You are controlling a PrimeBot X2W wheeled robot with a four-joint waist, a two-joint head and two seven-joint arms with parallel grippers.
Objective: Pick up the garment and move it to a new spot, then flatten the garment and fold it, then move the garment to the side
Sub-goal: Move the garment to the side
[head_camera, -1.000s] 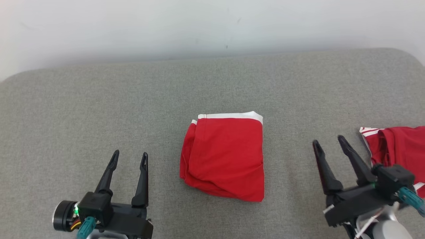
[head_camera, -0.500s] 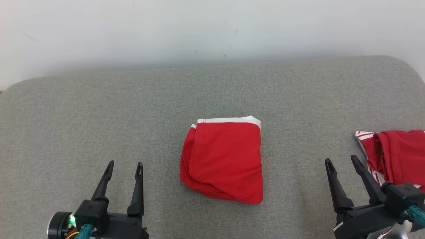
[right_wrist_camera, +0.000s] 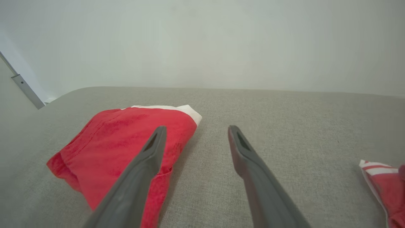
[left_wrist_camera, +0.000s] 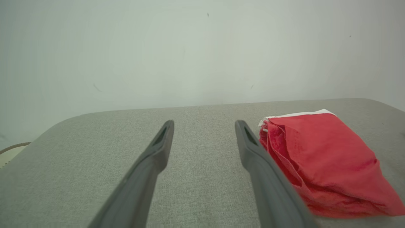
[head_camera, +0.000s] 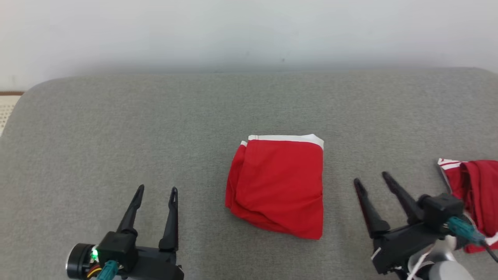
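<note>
Left end effector [head_camera: 157, 188] and right end effector [head_camera: 370, 177] spread wide (empty), flanking garment [head_camera: 280, 186].

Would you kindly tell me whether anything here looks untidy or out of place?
The folded red garment lies neat mid-surface, but a second striped red garment sits crumpled at the right, beside the right gripper.

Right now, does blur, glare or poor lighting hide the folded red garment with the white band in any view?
No. Head view: soft even light, no glare, folded red garment with the white band sharp. Left wrist view: the left gripper blurred close up, garment clear. Right wrist view: the right gripper likewise soft.
</note>
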